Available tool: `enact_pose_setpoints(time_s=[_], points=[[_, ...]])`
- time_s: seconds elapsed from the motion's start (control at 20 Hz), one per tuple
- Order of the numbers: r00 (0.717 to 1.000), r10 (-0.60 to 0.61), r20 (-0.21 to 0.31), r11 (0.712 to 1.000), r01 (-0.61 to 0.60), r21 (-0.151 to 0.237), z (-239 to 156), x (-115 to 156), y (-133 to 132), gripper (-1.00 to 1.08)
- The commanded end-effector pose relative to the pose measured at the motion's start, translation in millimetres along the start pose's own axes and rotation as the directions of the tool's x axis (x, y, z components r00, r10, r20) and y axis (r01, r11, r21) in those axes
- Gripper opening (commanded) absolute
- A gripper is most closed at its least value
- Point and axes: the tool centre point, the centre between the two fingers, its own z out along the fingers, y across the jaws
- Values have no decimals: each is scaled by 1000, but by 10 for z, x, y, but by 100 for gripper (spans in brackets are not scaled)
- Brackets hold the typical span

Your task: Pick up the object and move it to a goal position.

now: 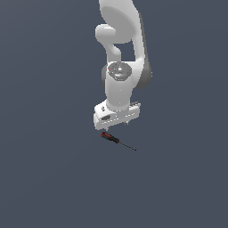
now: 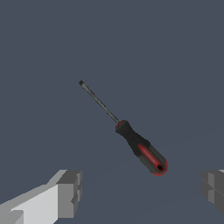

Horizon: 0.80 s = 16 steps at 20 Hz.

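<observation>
You have a small screwdriver (image 1: 116, 140) (image 2: 131, 135) lying flat on the plain dark floor, red-and-black handle toward the exterior view's left, thin dark shaft pointing toward its lower right.

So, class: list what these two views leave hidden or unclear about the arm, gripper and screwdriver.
- Exterior view: gripper fingertips too small to judge.
- Wrist view: fingers cut off by the frame edges.
- Exterior view: the arm's base is cut off at the top.
- Screwdriver tip: type too small to tell.
- No goal marker shows.
</observation>
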Motion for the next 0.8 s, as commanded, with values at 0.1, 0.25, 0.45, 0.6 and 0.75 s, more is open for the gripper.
enact_pose_setpoints(time_s=[0.1,0.25,0.45,0.6,0.75], points=[[991,-131,2,991,131,-2,135,39,1,100],[976,-217,3,976,217,-2,224,64,0,100],[944,-329,3,944,329,-1,344,96,-5,100],[912,-410,2,912,410,1,433,119,-10,100],[873,-487,1,873,487,2,522,141,-16,100]])
